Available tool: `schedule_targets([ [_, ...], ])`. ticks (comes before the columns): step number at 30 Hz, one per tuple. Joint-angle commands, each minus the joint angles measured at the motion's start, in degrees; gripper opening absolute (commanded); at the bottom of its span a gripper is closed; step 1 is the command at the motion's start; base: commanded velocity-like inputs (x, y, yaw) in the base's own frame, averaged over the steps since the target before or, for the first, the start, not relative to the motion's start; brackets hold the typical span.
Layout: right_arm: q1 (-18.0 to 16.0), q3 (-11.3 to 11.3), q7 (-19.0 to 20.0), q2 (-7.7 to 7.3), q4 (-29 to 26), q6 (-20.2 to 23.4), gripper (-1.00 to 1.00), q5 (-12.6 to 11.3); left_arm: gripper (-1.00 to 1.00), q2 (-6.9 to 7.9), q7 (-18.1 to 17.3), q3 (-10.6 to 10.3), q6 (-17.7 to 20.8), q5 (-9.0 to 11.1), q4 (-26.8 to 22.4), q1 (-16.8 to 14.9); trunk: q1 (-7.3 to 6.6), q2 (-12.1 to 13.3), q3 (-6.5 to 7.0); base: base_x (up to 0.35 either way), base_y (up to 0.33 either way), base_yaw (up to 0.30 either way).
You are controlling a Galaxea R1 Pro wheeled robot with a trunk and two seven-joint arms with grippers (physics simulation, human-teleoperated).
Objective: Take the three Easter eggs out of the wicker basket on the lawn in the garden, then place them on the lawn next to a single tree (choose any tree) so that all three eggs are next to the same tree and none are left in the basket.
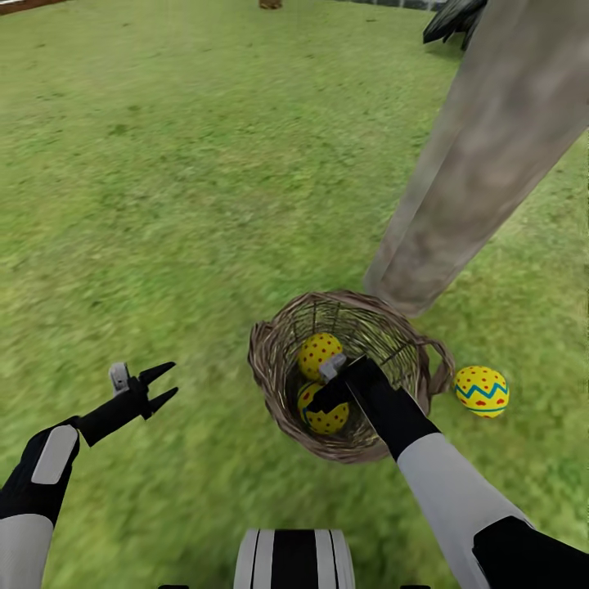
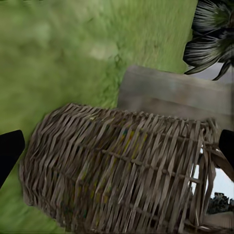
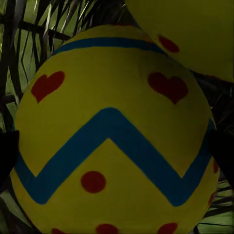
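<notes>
The wicker basket [image 1: 274, 384] stands on the lawn [image 1: 164, 204] just in front of the grey-brown tree trunk [image 1: 483, 164]. Two yellow Easter eggs lie inside it, one farther back [image 1: 317, 353] and one nearer [image 1: 329, 419]. A third egg [image 1: 481, 391] rests on the grass right of the basket, close to the trunk. My right gripper [image 1: 325, 393] reaches down into the basket. In the right wrist view it [image 3: 117, 153] is open, its dark fingertips [image 3: 7, 151] on either side of an egg [image 3: 112, 97]. My left gripper [image 1: 159, 386] hangs open over the grass left of the basket [image 2: 117, 170].
A dark spiky plant [image 1: 454, 18] grows behind the tree, and a small brown object [image 1: 270, 3] sits at the far edge of the grass. Open lawn stretches to the left and ahead. My own base [image 1: 294, 560] shows at the bottom.
</notes>
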Motion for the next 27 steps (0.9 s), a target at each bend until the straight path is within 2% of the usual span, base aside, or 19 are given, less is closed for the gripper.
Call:
schedule_targets([
  [1, 0.0, 0.0, 0.5, 0.02, -0.1, 0.1, -1.00, 0.6, 1.00, -0.01, -0.3, 0.1, 0.2, -0.3, 0.0, 0.0, -0.04, 0.0, 0.19, -0.020, 0.000, 0.000],
  [27, 0.0, 0.0, 0.6, 0.00, -0.1, 0.3, -1.00, 0.6, 1.00, -0.01, -0.3, -0.1, 0.2, -0.3, 0.0, 0.0, -0.71, 0.3, 5.95, -0.055, 0.000, 0.000],
])
